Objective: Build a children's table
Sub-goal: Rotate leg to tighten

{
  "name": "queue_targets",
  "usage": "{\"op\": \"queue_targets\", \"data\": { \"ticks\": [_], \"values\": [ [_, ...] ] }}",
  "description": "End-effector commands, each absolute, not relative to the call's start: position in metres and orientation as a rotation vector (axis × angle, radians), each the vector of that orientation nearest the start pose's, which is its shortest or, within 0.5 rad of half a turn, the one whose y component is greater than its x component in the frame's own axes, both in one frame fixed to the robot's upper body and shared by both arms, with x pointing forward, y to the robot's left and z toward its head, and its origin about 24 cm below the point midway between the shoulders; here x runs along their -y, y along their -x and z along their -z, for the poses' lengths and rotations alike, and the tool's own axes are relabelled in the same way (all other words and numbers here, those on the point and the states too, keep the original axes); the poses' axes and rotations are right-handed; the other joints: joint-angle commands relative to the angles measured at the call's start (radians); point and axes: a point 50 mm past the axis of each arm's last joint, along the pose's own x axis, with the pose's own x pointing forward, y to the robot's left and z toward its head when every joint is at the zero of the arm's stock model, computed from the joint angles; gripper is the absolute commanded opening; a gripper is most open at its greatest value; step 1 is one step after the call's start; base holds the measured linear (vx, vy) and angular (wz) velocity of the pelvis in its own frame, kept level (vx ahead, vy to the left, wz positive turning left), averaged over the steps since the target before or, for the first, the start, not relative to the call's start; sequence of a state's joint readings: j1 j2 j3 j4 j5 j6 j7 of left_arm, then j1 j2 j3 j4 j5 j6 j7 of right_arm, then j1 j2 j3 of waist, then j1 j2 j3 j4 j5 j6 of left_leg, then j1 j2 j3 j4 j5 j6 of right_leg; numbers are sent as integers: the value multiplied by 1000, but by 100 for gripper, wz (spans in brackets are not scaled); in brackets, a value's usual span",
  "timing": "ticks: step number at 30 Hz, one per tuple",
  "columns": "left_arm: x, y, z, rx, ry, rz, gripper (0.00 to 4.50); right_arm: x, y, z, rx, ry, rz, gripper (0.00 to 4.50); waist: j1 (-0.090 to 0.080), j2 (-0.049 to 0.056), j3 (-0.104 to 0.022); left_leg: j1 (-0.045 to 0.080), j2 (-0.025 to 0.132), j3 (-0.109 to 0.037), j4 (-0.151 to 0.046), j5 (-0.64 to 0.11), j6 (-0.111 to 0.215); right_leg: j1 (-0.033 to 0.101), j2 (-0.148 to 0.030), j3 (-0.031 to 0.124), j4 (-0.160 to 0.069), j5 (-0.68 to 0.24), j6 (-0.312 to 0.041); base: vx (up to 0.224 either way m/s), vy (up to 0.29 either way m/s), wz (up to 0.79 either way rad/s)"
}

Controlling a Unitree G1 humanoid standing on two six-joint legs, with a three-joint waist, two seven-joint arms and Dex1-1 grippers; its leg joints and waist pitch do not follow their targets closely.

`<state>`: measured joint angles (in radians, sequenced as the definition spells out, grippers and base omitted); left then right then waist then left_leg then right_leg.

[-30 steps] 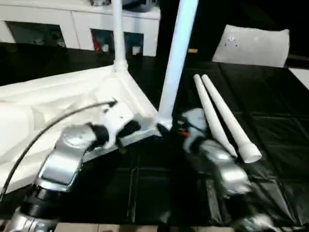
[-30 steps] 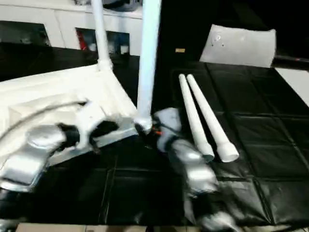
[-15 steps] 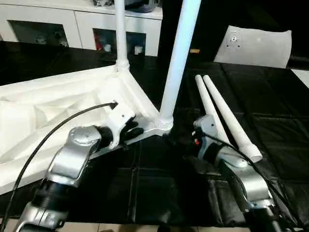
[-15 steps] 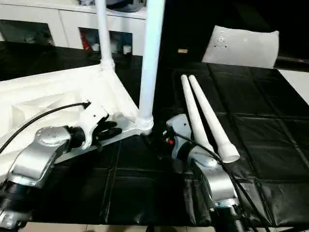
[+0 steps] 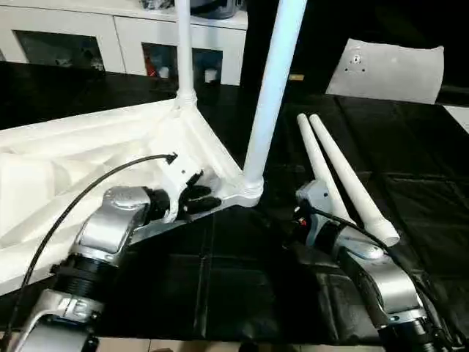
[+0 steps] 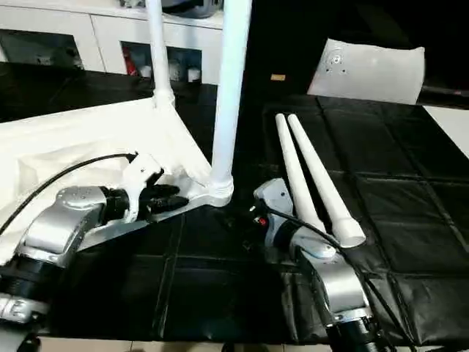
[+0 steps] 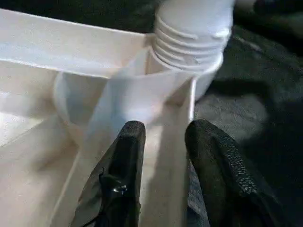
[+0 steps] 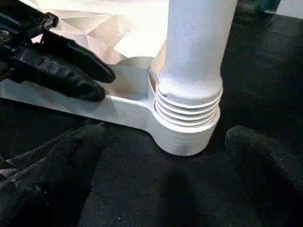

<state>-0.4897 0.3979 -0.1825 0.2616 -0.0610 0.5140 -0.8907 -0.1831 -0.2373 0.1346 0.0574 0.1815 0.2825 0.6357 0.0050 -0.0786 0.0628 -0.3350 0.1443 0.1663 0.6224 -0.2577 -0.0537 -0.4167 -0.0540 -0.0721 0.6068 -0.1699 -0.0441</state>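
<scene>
Table top (image 5: pixel 66 161) lies underside up, two legs (image 5: pixel 272 81) socketed, apparently seated; two legs (image 5: pixel 344 180) await you. Left gripper (image 7: pixel 163 142) straddles the rim unclamped; right gripper (image 8: pixel 161 137) gapes empty.

Head stereo pair angled forward-down over silver forearms; wrist cameras close, from opposite sides, on shared ribbed white plastic corner socket (image 8: pixel 187 125).

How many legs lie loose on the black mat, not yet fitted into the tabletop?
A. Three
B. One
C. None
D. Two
D: two loose legs lie side by side on the mat, while two others stand upright in the tabletop's corner sockets.
</scene>
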Motion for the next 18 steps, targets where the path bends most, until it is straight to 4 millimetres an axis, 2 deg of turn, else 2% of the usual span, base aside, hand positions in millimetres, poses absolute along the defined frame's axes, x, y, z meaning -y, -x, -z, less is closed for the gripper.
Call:
{"op": "queue_targets", "data": {
  "ticks": [1,3,5,7,9,14,16,18],
  "values": [
    [-149,-312,-65,-526,-303,973,176,128,-270,-48,-222,47,-784,450,6,10,-59,-12,85,-31,-81,-27,93,65,-108,71,-77,-276,-192,0,0,0],
    [-152,-313,-64,-540,-347,970,176,127,-269,-48,-221,48,-792,450,5,12,-59,-11,86,-31,-82,-38,85,64,-107,71,-78,-287,-191,0,0,0],
    [-154,-314,-63,-545,-376,957,142,127,-269,-48,-222,48,-801,450,4,10,-58,-11,85,-32,-82,-43,81,65,-106,71,-78,-287,-187,0,0,0],
    [-156,-316,-63,-553,-395,946,142,126,-267,-48,-230,57,-834,450,5,10,-57,-10,86,-32,-83,-53,76,65,-108,71,-80,-306,-184,0,0,0],
    [-156,-316,-63,-559,-405,951,116,125,-265,-48,-242,61,-864,450,7,9,-57,-11,85,-32,-83,-58,73,67,-108,71,-82,-324,-177,0,0,0],
    [-156,-319,-65,-567,-421,956,87,128,-253,-47,-310,94,-1009,450,8,6,-57,-13,85,-33,-81,-55,83,68,-107,71,-82,-327,-166,0,0,0],
    [-155,-320,-65,-565,-422,962,61,129,-253,-47,-310,99,-1015,450,9,7,-57,-13,83,-32,-80,-59,83,67,-108,70,-86,-347,-164,0,0,0],
    [-154,-319,-65,-568,-417,971,55,131,-254,-48,-308,101,-1008,450,10,6,-57,-13,82,-32,-80,-67,80,66,-108,69,-88,-371,-157,0,0,0]
  ]
}}
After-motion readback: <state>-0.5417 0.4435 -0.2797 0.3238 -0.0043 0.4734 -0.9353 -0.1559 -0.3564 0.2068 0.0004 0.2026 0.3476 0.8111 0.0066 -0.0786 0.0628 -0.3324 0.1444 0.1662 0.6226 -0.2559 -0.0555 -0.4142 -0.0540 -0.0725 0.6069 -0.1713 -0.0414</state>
